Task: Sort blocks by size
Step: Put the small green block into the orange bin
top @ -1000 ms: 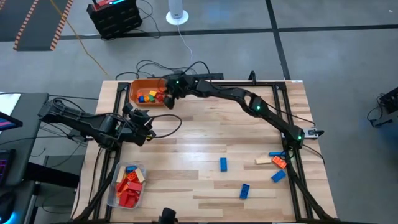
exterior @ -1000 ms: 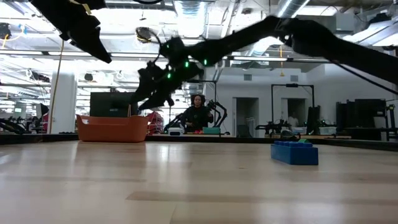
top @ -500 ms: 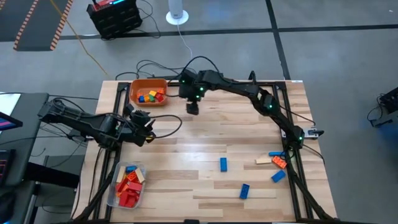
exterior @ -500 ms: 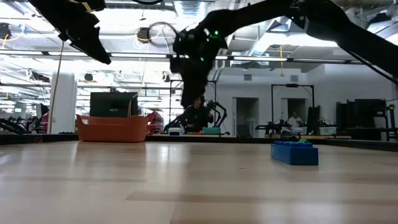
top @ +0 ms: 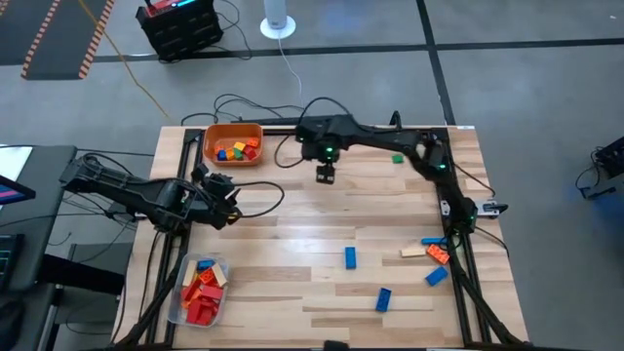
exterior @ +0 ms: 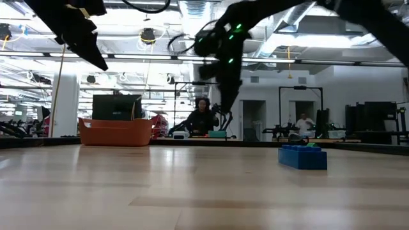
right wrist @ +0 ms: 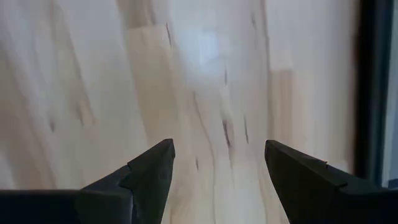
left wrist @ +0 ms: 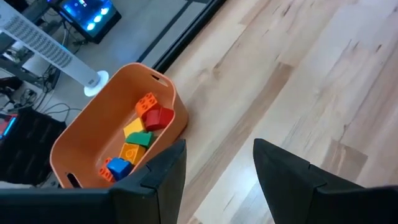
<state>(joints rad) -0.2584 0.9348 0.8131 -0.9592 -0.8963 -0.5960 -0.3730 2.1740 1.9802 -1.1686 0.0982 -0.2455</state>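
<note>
Left gripper (top: 230,191): parked just below the orange bin (top: 209,148), fingers parted, nothing held.
Orange bin: short blocks (top: 237,150) are held inside.
Clear tub (top: 176,302): well below the bin, filled with longer blocks.
Right gripper (top: 324,174): poised right of the bin above bare table (top: 292,234), fingers spread wide, empty.
Loose blocks (top: 349,257): scattered far right of and below the bin.
Risk: a long brick could be misjudged as short and binned wrongly.
</note>
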